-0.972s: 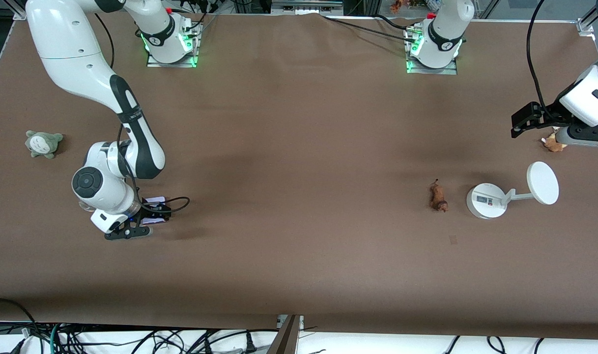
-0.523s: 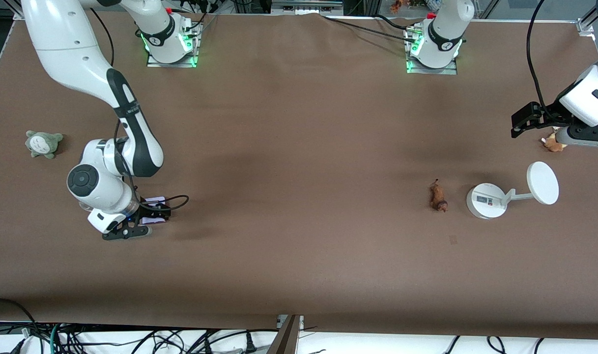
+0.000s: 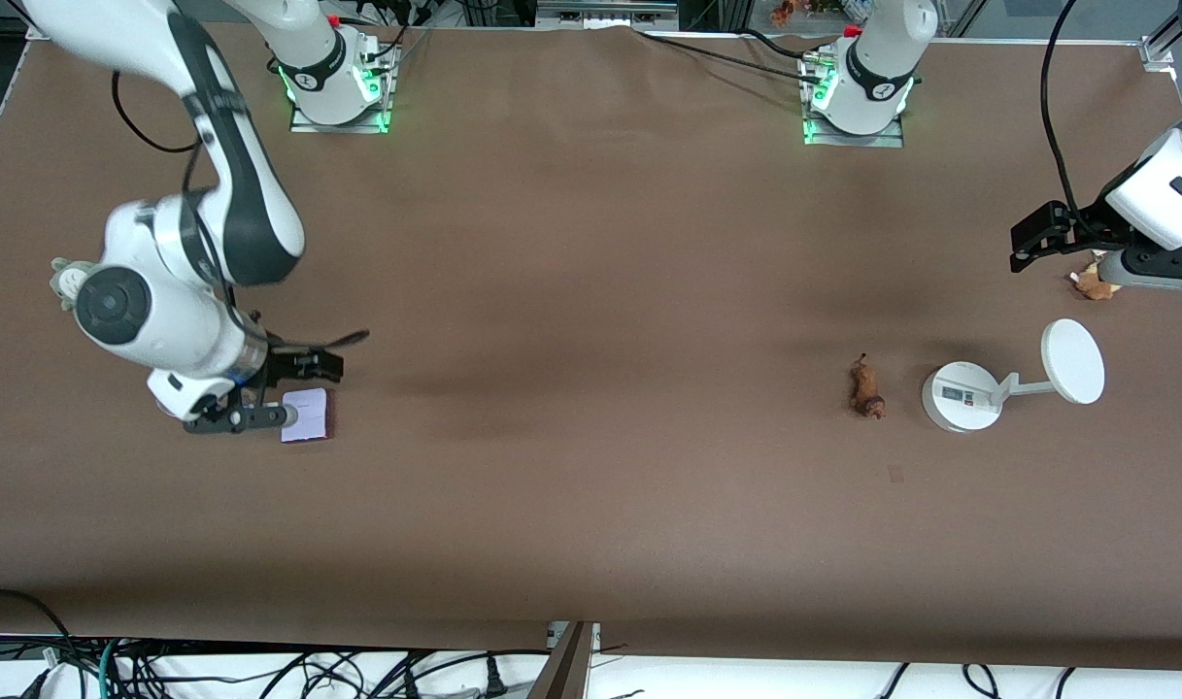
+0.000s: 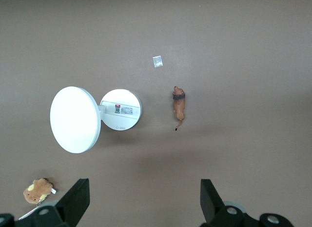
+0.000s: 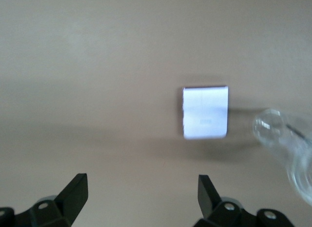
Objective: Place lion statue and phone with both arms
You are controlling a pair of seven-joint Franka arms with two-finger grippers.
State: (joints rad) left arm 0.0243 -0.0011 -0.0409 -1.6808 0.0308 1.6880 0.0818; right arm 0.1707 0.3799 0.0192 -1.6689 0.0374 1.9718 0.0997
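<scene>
One phone (image 3: 308, 416), one lion statue (image 3: 866, 387), one white round-based stand (image 3: 962, 395) with a disc, one clear glass, two plush toys and two grippers are on show. The phone is a small flat pale lavender-white rectangle with rounded corners, lying flat on the brown table (image 3: 591, 505) toward the right arm's end. The lion statue is a tiny elongated reddish-brown figurine with a thin tail, lying on the table toward the left arm's end, just beside the stand's base and apart from it.

The right gripper (image 3: 278, 390) hangs over the phone, its jaws spread wide and holding nothing. The left gripper (image 3: 1033, 241) waits in the air at the left arm's end of the table, over the tan-brown plush (image 3: 1093, 283), jaws likewise wide and empty.

The front view alone shows the grey-green plush (image 3: 66, 276), mostly hidden by the right arm's wrist. The left wrist view shows the lion statue (image 4: 179, 104), the stand (image 4: 120, 109) and the tan-brown plush (image 4: 38, 190) from above, plus a small pale scrap (image 4: 157, 61) on the table. The right wrist view shows the phone (image 5: 205, 112) on the table and part of a clear glass at the right edge, clear of both fingertips (image 5: 77, 189)
</scene>
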